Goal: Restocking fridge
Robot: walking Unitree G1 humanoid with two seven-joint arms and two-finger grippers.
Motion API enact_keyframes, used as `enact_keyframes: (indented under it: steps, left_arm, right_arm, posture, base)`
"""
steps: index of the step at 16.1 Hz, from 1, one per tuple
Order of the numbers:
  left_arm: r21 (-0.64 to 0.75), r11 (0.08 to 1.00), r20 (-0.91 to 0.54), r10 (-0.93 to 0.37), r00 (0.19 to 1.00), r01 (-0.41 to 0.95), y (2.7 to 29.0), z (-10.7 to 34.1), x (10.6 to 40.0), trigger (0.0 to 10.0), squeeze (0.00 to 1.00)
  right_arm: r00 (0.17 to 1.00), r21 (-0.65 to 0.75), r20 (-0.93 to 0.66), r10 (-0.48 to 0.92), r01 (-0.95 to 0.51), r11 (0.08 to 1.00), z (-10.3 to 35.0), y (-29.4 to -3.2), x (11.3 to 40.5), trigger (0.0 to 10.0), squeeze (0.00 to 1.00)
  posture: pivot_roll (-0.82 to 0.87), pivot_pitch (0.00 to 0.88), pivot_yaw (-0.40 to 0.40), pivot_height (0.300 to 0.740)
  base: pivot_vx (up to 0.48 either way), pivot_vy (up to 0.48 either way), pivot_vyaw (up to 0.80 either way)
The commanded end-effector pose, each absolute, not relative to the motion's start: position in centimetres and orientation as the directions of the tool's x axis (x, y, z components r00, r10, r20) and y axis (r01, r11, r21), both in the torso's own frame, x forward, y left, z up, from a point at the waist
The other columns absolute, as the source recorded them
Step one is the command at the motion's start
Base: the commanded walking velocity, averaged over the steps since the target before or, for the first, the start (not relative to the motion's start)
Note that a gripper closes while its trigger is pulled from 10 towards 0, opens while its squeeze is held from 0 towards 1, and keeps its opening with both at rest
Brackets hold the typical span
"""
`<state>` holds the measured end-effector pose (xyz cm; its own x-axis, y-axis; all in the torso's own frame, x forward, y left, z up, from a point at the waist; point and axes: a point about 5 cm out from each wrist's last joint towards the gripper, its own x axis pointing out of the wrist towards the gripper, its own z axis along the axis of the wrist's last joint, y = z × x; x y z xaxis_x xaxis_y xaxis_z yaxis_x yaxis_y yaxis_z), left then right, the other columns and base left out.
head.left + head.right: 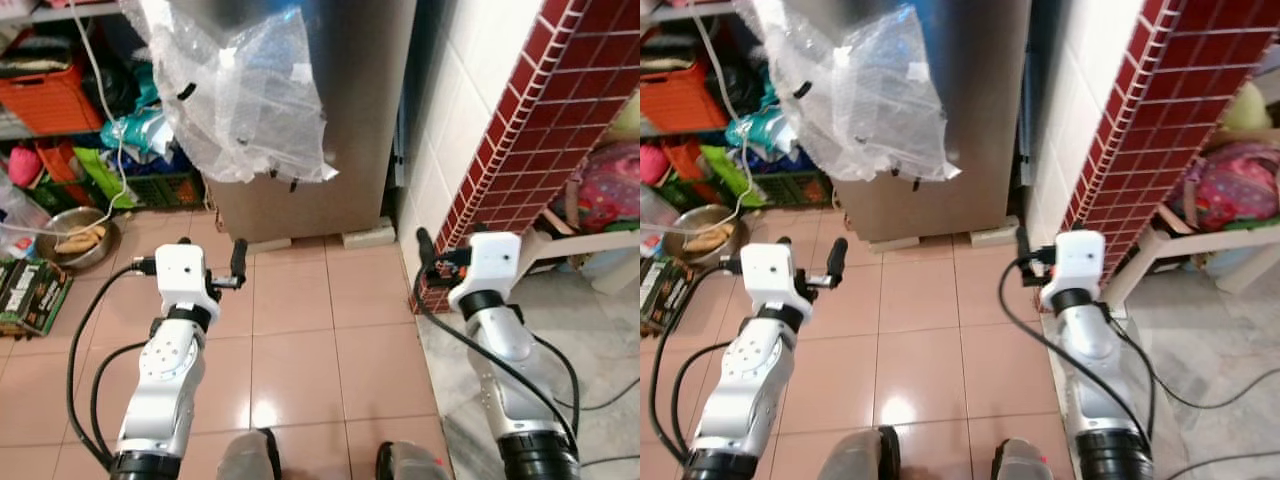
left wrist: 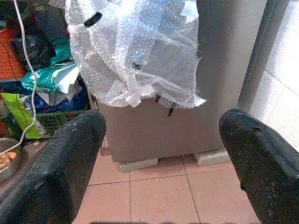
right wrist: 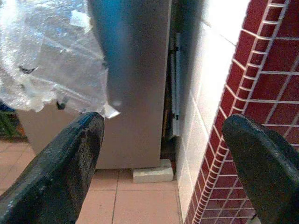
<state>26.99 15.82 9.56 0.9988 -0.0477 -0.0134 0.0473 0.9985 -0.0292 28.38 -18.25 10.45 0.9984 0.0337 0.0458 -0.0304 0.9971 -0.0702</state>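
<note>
Here both empty hands face the fridge [image 1: 330,120].

A: How many fridges?
B: One fridge [image 1: 330,110], with one sheet of bubble wrap [image 1: 250,95] hanging on it.
A: And on the floor?
B: One metal bowl [image 1: 70,240], two blocks [image 1: 368,237] under the fridge.
</note>
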Motion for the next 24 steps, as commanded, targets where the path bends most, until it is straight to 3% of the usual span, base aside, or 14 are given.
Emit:
enact_keyframes:
  steps: [1,9,20,24]
  left_arm:
    - [-0.024,0.999,-0.041,-0.035,0.999,0.034,16.50,9.20,27.00,10.0,0.00]
    - [-0.066,0.995,-0.032,-0.079,0.996,0.076,15.94,9.24,27.19,10.0,0.00]
    - [-0.083,0.994,-0.030,-0.077,0.997,0.075,16.08,9.17,27.33,10.0,0.00]
    - [-0.113,0.986,0.003,-0.121,0.993,0.121,16.05,9.51,27.11,10.0,0.00]
  right_arm:
    - [0.998,-0.065,0.053,0.034,-0.031,0.997,10.57,-18.03,28.73,10.0,0.00]
    - [0.998,-0.069,0.054,0.024,-0.021,0.997,10.43,-18.25,28.67,10.0,0.00]
    - [0.999,-0.079,0.043,0.014,-0.011,0.997,10.42,-18.65,28.68,10.0,0.00]
    - [0.999,-0.084,0.044,0.015,-0.011,0.996,10.42,-18.69,28.61,10.0,0.00]
  posture:
    - [-0.02,0.087,0.060,0.740]
    - [-0.03,0.086,0.058,0.740]
    - [-0.03,0.095,0.048,0.740]
    - [-0.04,0.097,0.045,0.740]
  base:
    - [0.000,0.480,0.00]
    - [0.000,0.060,0.00]
    - [0.000,0.480,0.00]
    - [0.000,0.000,0.00]
